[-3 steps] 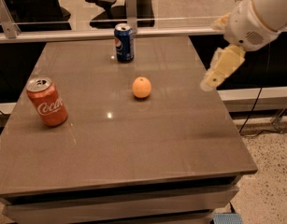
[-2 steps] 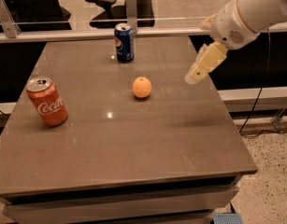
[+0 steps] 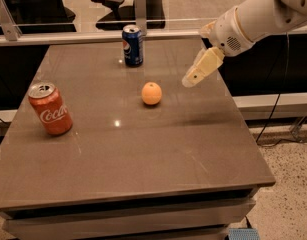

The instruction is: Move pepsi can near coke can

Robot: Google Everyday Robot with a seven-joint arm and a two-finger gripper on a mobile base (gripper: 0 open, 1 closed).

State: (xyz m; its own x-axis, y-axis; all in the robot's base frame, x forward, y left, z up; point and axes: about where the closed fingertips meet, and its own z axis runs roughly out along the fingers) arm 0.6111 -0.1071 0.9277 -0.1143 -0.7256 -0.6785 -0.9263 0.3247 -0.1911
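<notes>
I see one brown table and one white arm reaching in from the upper right. There is one coke can near the left edge, one pepsi can upright at the far edge and well apart from it, and one orange mid-table. The gripper hangs right of the orange, angled down-left, holding nothing; I cannot tell its width.
</notes>
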